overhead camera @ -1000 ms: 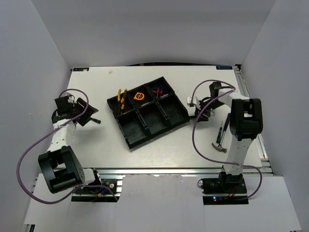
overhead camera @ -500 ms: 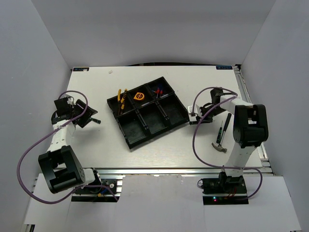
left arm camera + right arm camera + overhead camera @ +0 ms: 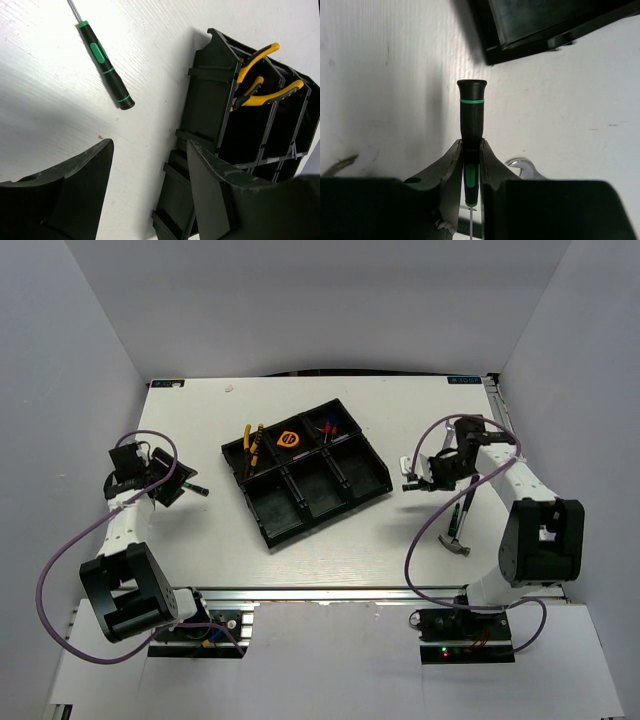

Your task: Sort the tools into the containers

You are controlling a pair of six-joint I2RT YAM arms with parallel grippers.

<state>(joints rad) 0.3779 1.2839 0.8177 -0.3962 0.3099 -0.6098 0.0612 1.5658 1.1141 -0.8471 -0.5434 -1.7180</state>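
Observation:
The black tray [image 3: 372,483] sits mid-table. Its far compartments hold two yellow-handled pliers [image 3: 252,444], the tape measure [image 3: 289,438] and the red-blue screwdriver [image 3: 327,427]. My right gripper [image 3: 470,149] is shut on a small green-black screwdriver [image 3: 471,112], held just off the tray's right corner [image 3: 530,25]; it also shows in the top view [image 3: 418,480]. My left gripper [image 3: 150,145] is open and empty, left of the tray [image 3: 207,100]. A second green-black screwdriver [image 3: 105,65] lies on the table beyond it. The pliers [image 3: 260,75] show in the left wrist view.
The hammer [image 3: 455,545] and a third green-black screwdriver [image 3: 467,502] lie on the table at the right. The silver wrench [image 3: 522,167] lies under my right gripper. The tray's near compartments look empty. White walls enclose the table.
My right arm has swung its elbow out to the right, and its gripper has shifted slightly away from the tray. My left gripper has barely moved.

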